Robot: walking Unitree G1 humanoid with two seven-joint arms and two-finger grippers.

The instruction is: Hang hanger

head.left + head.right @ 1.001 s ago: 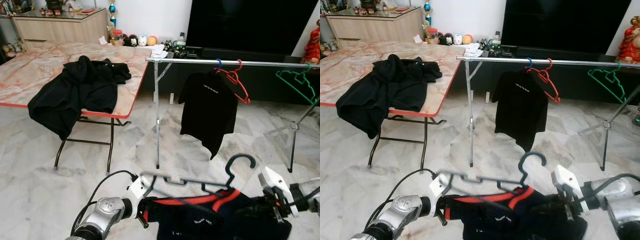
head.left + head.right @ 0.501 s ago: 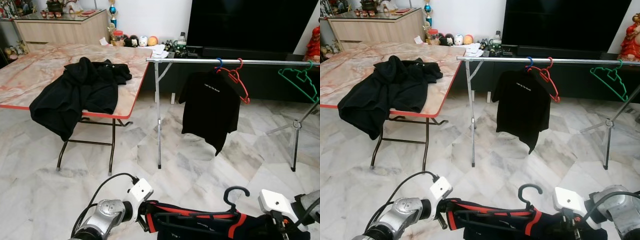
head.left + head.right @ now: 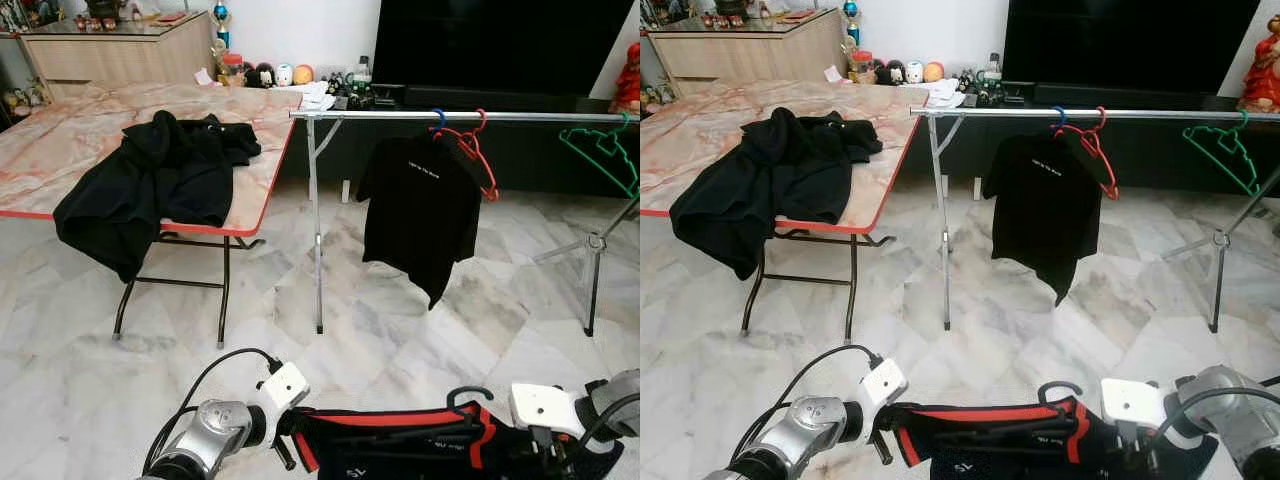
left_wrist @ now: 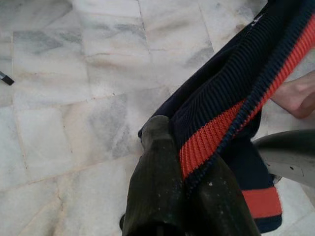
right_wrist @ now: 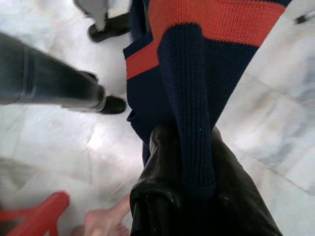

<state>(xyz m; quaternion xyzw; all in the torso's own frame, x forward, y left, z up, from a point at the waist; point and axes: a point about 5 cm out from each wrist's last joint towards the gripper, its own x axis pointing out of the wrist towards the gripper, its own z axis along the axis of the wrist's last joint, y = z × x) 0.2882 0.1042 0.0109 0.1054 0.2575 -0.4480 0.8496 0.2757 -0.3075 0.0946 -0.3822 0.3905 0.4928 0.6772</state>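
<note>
The sweater [image 3: 400, 445] is cut off by the lower frame edge, so its full shape cannot be made out; it is navy with red bands, on a dark hanger [image 3: 468, 398] whose hook pokes up. It hangs low, stretched between two grippers: the left gripper [image 4: 184, 196] pinches one knit end, the right gripper [image 5: 197, 196] pinches the other. Across the floor stands one rail [image 3: 460, 116] carrying three hangers: one with a black shirt [image 3: 420, 215], one red hanger [image 3: 478, 150], one green hanger [image 3: 600, 155]. One table [image 3: 60, 150] holds one black jacket [image 3: 150, 180] at its near edge.
</note>
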